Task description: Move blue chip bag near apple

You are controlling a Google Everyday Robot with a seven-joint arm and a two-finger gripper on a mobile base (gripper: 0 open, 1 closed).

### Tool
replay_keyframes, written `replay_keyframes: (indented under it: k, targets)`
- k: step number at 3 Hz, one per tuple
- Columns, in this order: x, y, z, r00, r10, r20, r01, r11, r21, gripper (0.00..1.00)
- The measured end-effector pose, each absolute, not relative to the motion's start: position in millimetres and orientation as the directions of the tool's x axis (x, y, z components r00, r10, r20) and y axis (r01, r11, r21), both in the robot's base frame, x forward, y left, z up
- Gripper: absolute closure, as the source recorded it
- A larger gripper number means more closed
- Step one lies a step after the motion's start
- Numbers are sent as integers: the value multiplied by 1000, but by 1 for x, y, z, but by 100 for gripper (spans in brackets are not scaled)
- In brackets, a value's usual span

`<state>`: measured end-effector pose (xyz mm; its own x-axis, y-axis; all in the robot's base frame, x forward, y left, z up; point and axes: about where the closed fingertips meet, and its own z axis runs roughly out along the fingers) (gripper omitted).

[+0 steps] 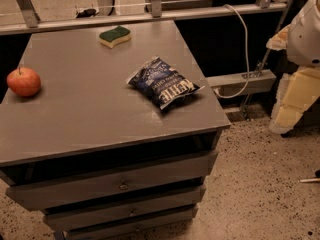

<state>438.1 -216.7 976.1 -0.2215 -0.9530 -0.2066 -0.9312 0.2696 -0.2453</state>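
The blue chip bag [164, 82] is seen lying flat on the right part of the grey worktop [85, 109], near its right edge, with the lettered end turned toward the near right corner. The apple [23, 81] is set at the left of the worktop, close to the left edge and well apart from the bag. The gripper [292, 101] is held off the worktop at the right edge of the view, above the floor and well apart from the bag. It is spread wide open.

The step in hand is judged to be the reach toward the bag, as no grasp has yet been made. The bag is probably best approached from above and taken across its narrow width near the middle, where the crinkled foil is puffed up and can be pinched. A hold on a thin sealed end is likely to slip. The bag should be lifted clear of the worktop rather than dragged, carried leftward across the bare middle, and set down just beside the apple without touching it, since a round apple is easily rolled toward the nearby edge. The sponge [114, 36], at the far middle, lies out of that path and need not be disturbed.

One chip bag, one apple, one sponge and one gripper are counted. Three drawer fronts [115, 184] are counted beneath the worktop.
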Motion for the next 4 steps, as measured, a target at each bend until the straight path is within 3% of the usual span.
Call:
replay_keyframes:
  k: [2,4]
  targets:
    - [455,-206,966,-213,-943,-257,-926,278,-253,0]
    - [534,-150,923,-169,-873,-457,-917,309,-251,0]
